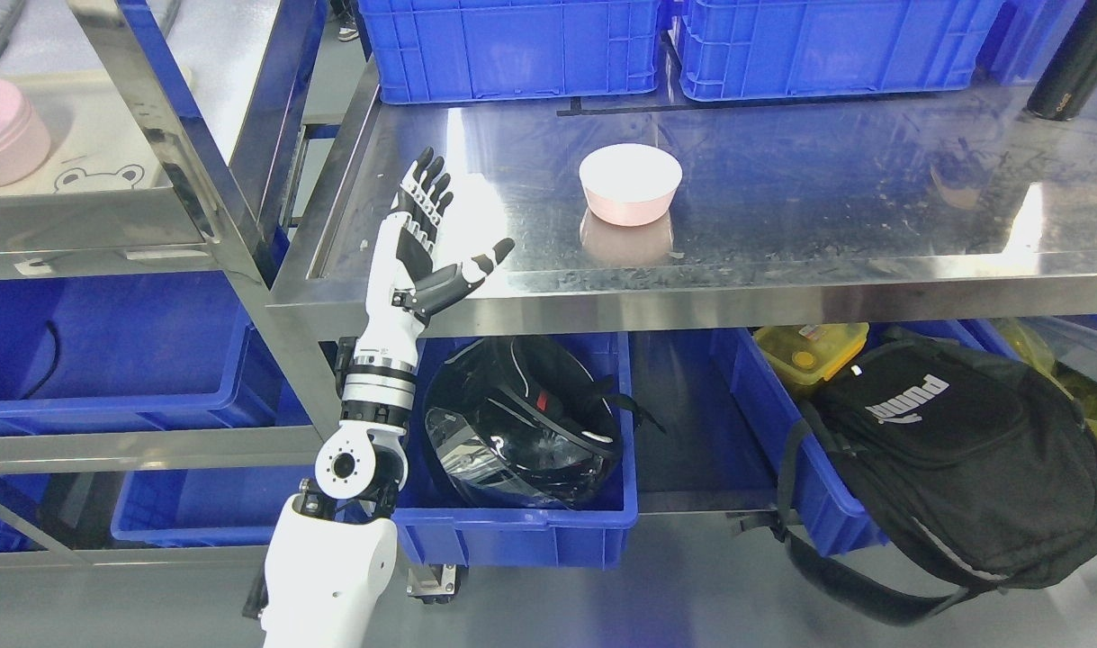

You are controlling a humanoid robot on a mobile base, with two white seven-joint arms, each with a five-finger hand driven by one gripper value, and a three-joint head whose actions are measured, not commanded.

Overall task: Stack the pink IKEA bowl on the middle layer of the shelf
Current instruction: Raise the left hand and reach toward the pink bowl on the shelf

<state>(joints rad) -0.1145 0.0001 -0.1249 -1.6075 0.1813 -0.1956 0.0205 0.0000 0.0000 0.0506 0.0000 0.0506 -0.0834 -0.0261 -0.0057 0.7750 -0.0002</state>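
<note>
Pink bowl (630, 184): round, pale pink outside with a whitish top face, seated on the steel shelf (782, 207) near its middle, with a faint reflection of itself in the metal just in front. Whether it sits upright or inverted cannot be told. It touches nothing else.

Left hand (440, 229): white and black, arm entering from the lower left. The fingers are extended and spread, thumb out to the side, holding nothing. It hovers over the shelf's front left corner, well apart from the bowl, with bare steel between them.

Blue crates (512, 45): three, standing side by side along the back of the same shelf, behind the bowl.

Black cylinder (1074, 63): upright at the shelf's far right rear.

Second pink bowl (4, 130): on the neighbouring rack at upper left, partly cut by the frame edge.

Lower level: a black helmet (521, 423) inside a blue bin (521, 526); a black backpack (953, 459) leaning out of another bin at right, with a yellow container (809, 353) behind it.
</note>
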